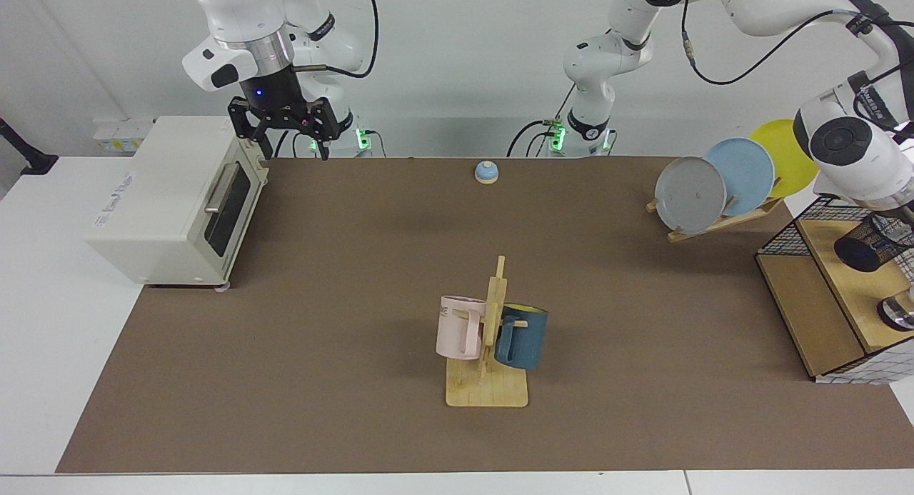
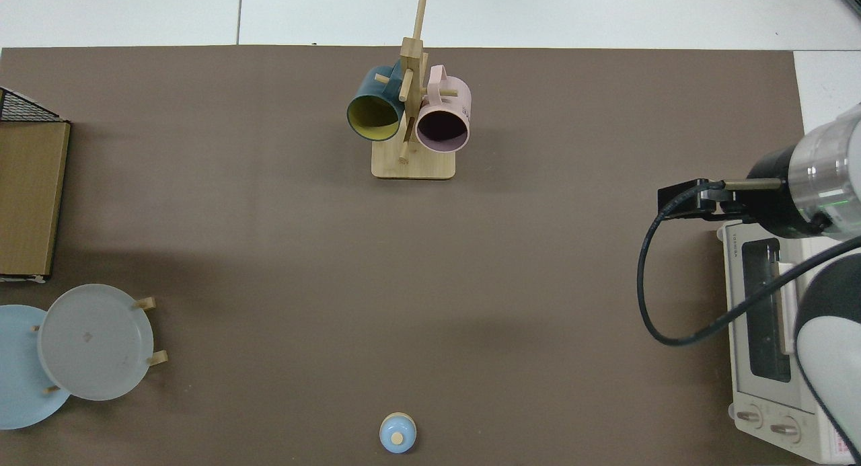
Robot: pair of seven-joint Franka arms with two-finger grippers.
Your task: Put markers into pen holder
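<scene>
pen holder (image 1: 872, 243) upright on wire shelf's (image 1: 821, 295) upper board, frame edge cuts it | left gripper beyond frame edge, jaws unseen | right gripper (image 1: 283, 127) waits above toaster oven (image 1: 171, 198), jaws open | marker not discernible

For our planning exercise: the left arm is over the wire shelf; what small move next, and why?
Probably open the left gripper to let go at the pen holder, since it hangs just above that holder on the wire shelf; no marker shows clearly. The right gripper waits by the toaster oven.
</scene>
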